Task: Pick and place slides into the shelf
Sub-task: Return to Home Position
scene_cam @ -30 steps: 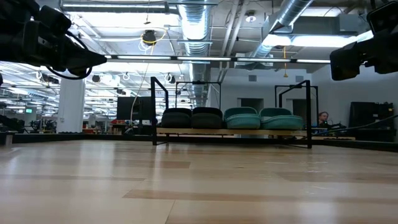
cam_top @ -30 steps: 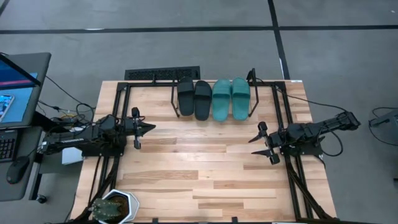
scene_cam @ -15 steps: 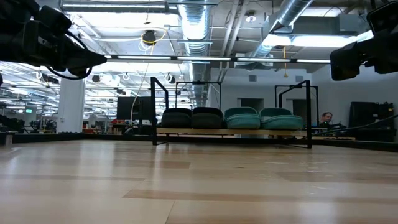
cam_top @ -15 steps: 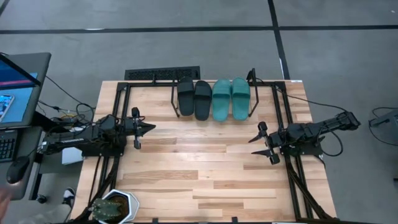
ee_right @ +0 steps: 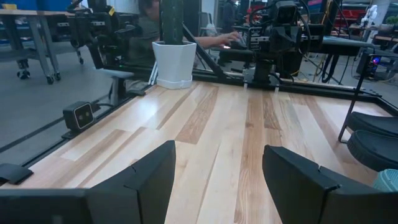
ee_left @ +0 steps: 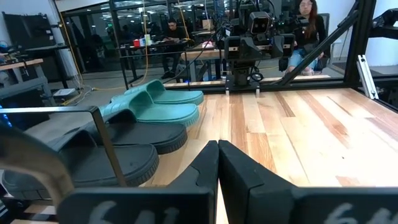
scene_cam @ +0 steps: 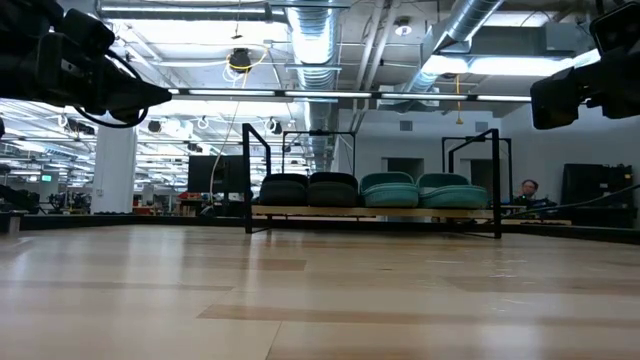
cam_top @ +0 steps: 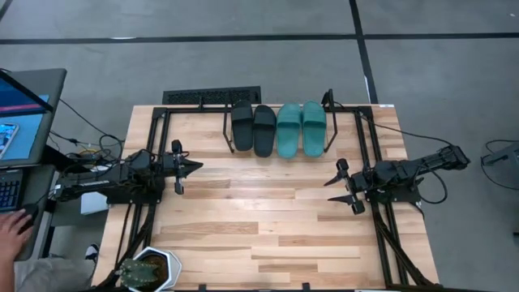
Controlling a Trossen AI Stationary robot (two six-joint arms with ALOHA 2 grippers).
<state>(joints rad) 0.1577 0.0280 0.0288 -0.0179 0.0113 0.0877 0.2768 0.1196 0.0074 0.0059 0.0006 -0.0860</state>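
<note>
Nothing on the bench is shifting since the earlier frames. Both arms are keeping their places, and the only newcomer is a person's hand [cam_top: 12, 231], now showing at the lower left edge of the high view, well apart from the pale wooden bench [cam_top: 243, 235].

All four soft slip-on slides are lying side by side on the low black metal-rod shelf [cam_top: 227, 134] at the far edge of the bench, between its two upright posts. Two black slides [cam_top: 264, 131] are sitting on the left and two teal green slides [cam_top: 289, 131] on the right, each touching its neighbour.

The left gripper [ee_left: 217, 148] is hovering over the left side of the bench and pointing inward, its jaws clenched together with nothing between them. The right gripper [ee_right: 217, 152] is hovering over the right side, well apart from the shelf, its jaws released, partly open and empty.

A black slotted flat grille [cam_top: 211, 96] is lying just behind the left end of the shelf. A white angular pot with a green plant [cam_top: 150, 272] is standing at the near left corner of the bench.
</note>
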